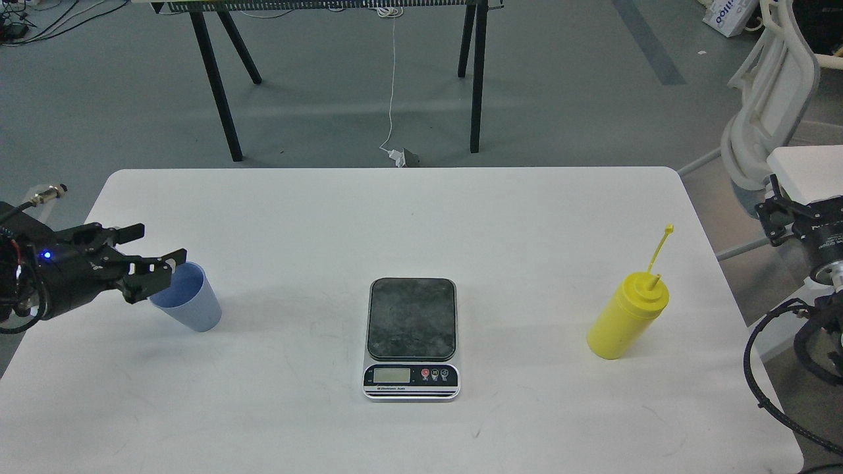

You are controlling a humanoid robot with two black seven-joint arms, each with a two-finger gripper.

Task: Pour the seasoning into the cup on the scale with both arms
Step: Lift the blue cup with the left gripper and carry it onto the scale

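The light blue cup [193, 304] stands upright on the left of the white table [395, 210]. My left gripper [161, 243] is open, its fingers spread at the cup's upper left; the nearer finger [158, 266] overlaps the cup's rim in the picture. The scale [411, 337] lies flat at the table's middle, its dark plate bare. The yellow seasoning bottle [625, 317] stands on the right, its cap strap sticking up. My right gripper [780, 210] is off the table's right edge, above and right of the bottle; its fingers are too dark to tell apart.
Black table legs [217, 85] and a white cable [392, 79] are on the floor beyond the table's far edge. A white chair [764, 112] stands at the back right, close to my right arm. Black cabling [770, 368] hangs by the table's right edge.
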